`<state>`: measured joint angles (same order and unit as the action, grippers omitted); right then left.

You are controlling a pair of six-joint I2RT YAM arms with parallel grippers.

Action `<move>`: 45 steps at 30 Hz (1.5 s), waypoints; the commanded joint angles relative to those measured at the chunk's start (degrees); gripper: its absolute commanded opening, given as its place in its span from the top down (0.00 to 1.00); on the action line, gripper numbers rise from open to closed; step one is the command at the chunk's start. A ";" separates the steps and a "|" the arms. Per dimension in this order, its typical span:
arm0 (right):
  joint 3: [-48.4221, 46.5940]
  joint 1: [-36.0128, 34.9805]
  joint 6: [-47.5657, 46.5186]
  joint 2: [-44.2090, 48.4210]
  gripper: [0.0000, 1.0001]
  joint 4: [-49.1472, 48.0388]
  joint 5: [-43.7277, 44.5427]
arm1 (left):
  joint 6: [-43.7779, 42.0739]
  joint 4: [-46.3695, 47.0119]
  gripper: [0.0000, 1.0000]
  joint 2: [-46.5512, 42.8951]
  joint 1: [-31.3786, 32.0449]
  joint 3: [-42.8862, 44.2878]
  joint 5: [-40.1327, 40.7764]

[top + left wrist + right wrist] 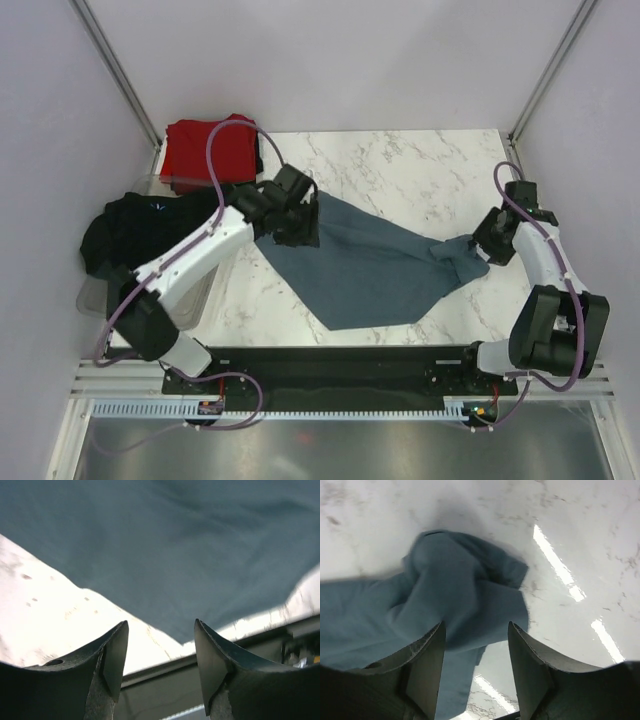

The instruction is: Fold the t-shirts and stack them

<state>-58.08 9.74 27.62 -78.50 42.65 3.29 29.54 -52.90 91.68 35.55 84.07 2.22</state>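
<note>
The slate blue-grey t-shirt (375, 268) lies spread across the middle of the marble table, one end bunched at the right. My left gripper (300, 222) is open over its upper left edge; the left wrist view shows the cloth (175, 545) beyond the empty jaws. My right gripper (487, 243) is open at the bunched right end, and the right wrist view shows the bunched cloth (455, 590) just beyond the jaws with nothing between them. The red t-shirt (210, 150) lies folded at the back left. The black t-shirt (135, 230) is crumpled at the left.
A clear grey plastic tray (168, 182) sits at the table's left edge under the black shirt. Bare marble (420, 170) shows behind the blue-grey shirt. Frame posts and white walls close in the back and sides.
</note>
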 commanded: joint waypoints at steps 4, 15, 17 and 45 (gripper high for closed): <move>3.85 4.50 1.47 4.75 0.40 -4.86 -5.14 | 16.74 7.88 0.41 -10.46 18.04 -15.50 4.37; 20.28 4.50 3.76 9.95 0.52 -14.25 -7.58 | 22.14 25.48 0.43 -2.83 29.66 -29.05 1.47; 20.99 4.50 3.94 9.16 0.53 -16.27 -8.38 | 21.79 26.97 0.43 -2.47 29.66 -30.01 1.39; 11.76 3.09 3.15 11.69 1.00 -17.17 -2.41 | 20.04 23.39 0.98 -0.96 29.31 -27.04 13.42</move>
<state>-44.62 12.69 30.26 -70.50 24.58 0.84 50.65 -24.73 94.85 65.01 53.67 8.45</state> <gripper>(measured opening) 0.007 0.039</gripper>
